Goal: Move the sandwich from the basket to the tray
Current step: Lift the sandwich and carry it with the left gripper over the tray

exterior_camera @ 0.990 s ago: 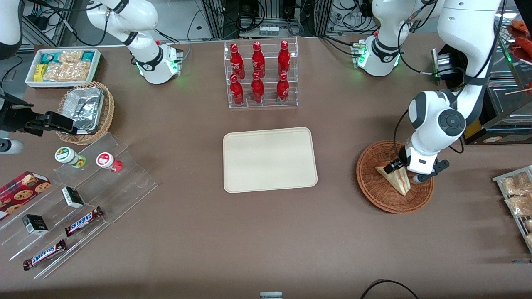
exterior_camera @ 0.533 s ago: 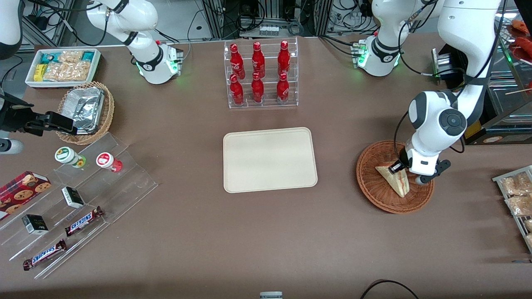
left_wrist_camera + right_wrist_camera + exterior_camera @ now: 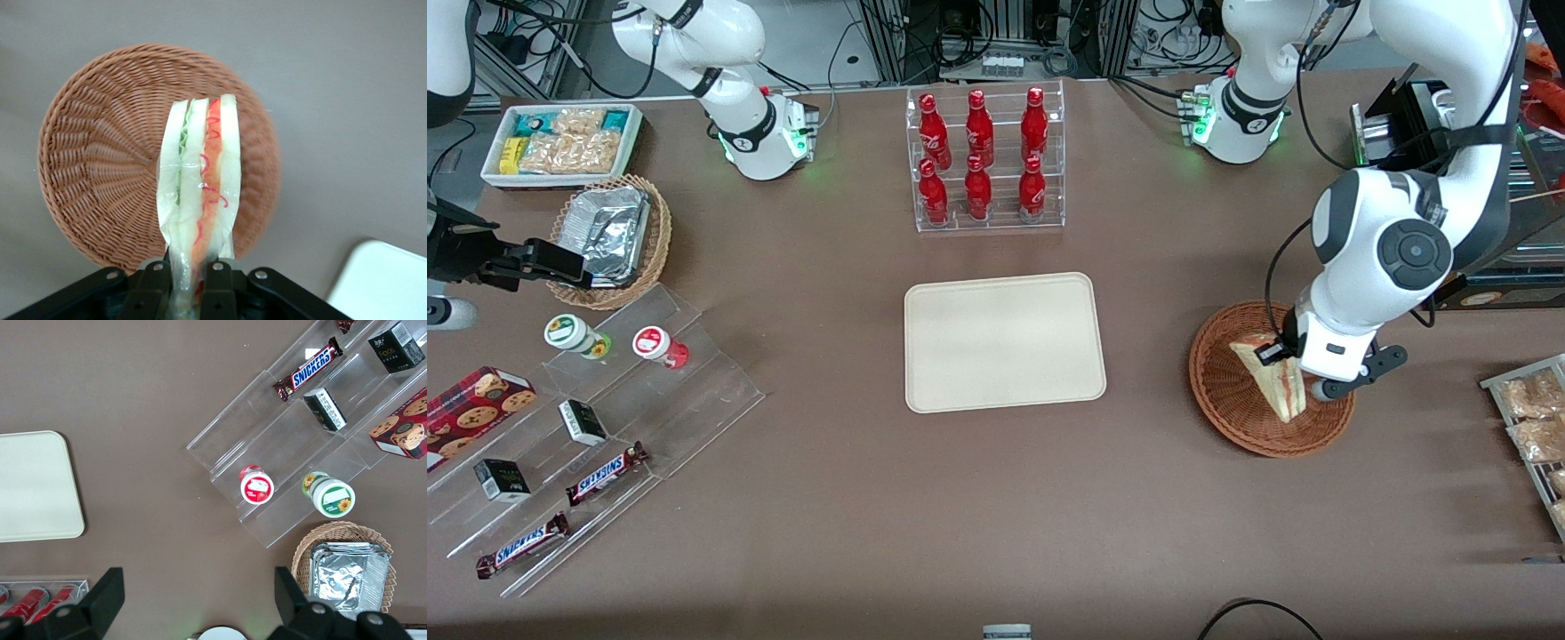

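Sandwich (image 3: pixel 1279 384) hangs in the grip of the gripper (image 3: pixel 1294 366), directly above the basket (image 3: pixel 1232 404), clear of the weave. In the wrist view the sandwich (image 3: pixel 200 193) points away from the camera with its cut edge showing: pale bread outside, green on one side of the filling and red on the other, with white between. The two black fingers (image 3: pixel 155 279) press against its bread faces at the near end, so the gripper (image 3: pixel 187 283) is clamped on the sandwich. The basket (image 3: pixel 93 167) lies under it, round and reddish-brown, with nothing else inside it.

Taking the basket as the landmark, the tray (image 3: pixel 1005 342) lies flat on the table (image 3: pixel 960 516) well apart from it, toward the parked arm's end, with nothing on it. One rounded corner of the tray (image 3: pixel 383 283) shows in the wrist view near the basket's rim. The rack of red bottles (image 3: pixel 983 160) stands farther from the front camera than the basket and well to the parked arm's side of it. The working arm's white wrist (image 3: pixel 1383 258) hangs above the basket's rim.
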You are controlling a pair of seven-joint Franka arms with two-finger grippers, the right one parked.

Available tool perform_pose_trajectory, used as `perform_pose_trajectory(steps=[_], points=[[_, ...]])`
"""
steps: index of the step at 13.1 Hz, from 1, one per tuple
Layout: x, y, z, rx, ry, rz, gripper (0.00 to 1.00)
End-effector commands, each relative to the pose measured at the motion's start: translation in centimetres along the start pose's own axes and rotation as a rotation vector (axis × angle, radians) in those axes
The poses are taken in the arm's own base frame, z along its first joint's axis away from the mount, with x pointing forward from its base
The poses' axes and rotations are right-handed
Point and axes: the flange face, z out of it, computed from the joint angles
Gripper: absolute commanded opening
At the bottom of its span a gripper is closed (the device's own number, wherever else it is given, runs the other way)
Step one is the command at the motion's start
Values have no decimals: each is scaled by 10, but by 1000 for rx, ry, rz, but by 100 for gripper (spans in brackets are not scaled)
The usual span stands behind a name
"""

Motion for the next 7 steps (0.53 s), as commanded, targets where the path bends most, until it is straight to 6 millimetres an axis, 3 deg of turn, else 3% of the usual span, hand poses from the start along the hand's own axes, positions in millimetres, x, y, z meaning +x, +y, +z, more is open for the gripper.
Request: perform_pose_trajectory(steps=[1, 2, 4, 5, 7], points=[[-16, 56, -37, 12, 15, 69, 0], [-31, 85, -48, 7, 13, 114, 0], [-63, 137, -50, -5, 19, 182, 0], [-74, 166, -45, -13, 22, 204, 0], [-117, 223, -21, -5, 12, 262, 0]])
